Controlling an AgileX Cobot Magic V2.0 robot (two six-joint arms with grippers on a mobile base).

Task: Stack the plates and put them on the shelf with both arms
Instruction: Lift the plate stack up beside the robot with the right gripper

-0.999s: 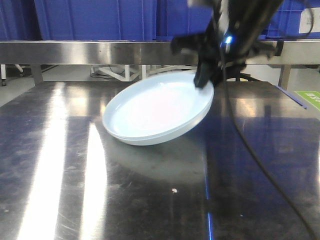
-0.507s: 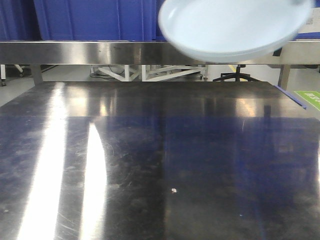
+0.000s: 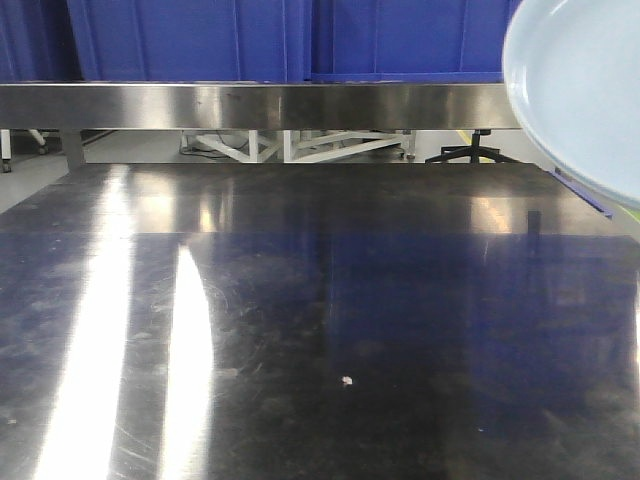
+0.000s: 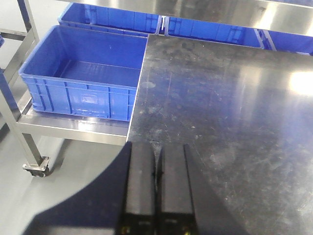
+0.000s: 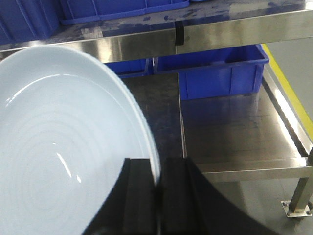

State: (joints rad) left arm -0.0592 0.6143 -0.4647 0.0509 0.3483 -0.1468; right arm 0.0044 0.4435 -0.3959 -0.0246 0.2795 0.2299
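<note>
The left tool (image 4: 157, 152) is seen pressed together, empty, over the surface (image 4: 234, 98). Rightward, the plates (image 3: 585, 90) are held tilted in the air, their rim clamped by the right tool (image 5: 157, 171). They are best levelled, supported from the left, and carried above the shelf (image 3: 250, 105) rail.

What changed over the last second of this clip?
The plates, held tilted over the tabletop a second ago, were lifted higher and carried to the right edge of the front view. The right gripper is clamped on their rim. The shelf rail and blue crates stayed put.
</note>
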